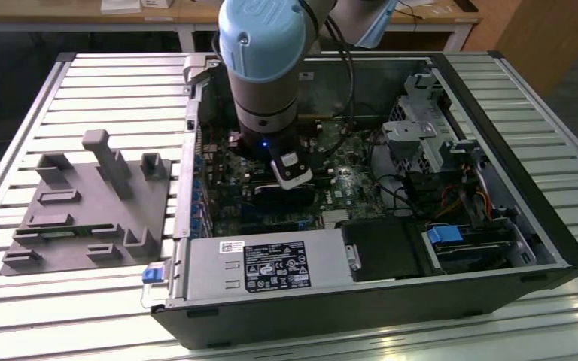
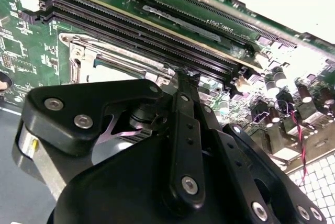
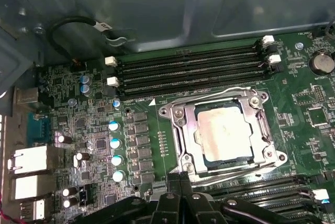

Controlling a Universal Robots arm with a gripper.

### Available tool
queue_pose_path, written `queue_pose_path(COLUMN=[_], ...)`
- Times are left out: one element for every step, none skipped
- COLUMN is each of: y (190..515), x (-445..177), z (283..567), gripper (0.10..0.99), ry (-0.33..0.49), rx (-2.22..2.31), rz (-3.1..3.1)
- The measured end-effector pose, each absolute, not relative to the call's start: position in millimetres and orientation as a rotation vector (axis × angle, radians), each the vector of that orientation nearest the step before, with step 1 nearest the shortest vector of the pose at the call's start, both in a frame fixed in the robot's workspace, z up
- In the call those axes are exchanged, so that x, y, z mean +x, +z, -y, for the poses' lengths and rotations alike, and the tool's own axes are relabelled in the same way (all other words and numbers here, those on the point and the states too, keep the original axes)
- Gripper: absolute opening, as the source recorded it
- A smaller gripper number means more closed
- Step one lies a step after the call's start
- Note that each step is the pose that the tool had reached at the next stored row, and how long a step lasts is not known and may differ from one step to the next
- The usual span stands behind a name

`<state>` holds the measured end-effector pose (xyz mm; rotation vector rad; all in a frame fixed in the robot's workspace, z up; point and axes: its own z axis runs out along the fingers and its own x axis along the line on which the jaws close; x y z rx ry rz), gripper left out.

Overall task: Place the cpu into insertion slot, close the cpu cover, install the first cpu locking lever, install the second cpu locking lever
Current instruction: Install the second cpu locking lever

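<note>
Silvery-grey square cpu [image 3: 226,134] seated in the insertion slot beneath the closed thin silver-framed cpu cover [image 3: 180,130] in the first wrist view; exterior view shows the open computer case [image 1: 530,226] instead. Black gripper [image 3: 180,178] fingers closed together, holding nothing, just beside the cover's edge.

- In the exterior view, the arm [image 1: 264,68] hides the slot and is cut off at the top edge.
- In the second wrist view, the gripper [image 2: 183,85] hides most of the cover [image 2: 112,56].
- In the first wrist view, the gripper's [image 3: 180,179] body is cut off by the edge.
</note>
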<state>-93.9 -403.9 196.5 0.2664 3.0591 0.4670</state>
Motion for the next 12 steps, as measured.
queue_pose_path(y=[196.1,195.8,195.6,195.5,195.3,195.2,195.1,195.0,194.9,194.9,195.2,196.4], x=[-93.9,-93.8,-93.8,-93.8,-93.9,-93.9,-93.9,-93.9,-93.9,-93.9,-93.9,-93.9], z=[403.5,403.1,403.0,403.0,403.0,403.0,403.0,403.0,403.0,403.0,403.0,402.9], gripper=[0.102,0.102,0.102,0.102,0.102,0.102,0.102,0.102,0.102,0.102,0.102,0.102], ry=[0.467,0.467,0.467,0.467,0.467,0.467,0.467,0.467,0.467,0.467,0.467,0.467], rx=[0.266,0.266,0.266,0.266,0.266,0.266,0.266,0.266,0.266,0.266,0.266,0.266], rz=[-3.059,-3.059,-3.059,-3.059,-3.059,-3.059,-3.059,-3.059,-3.059,-3.059,-3.059,-3.059])
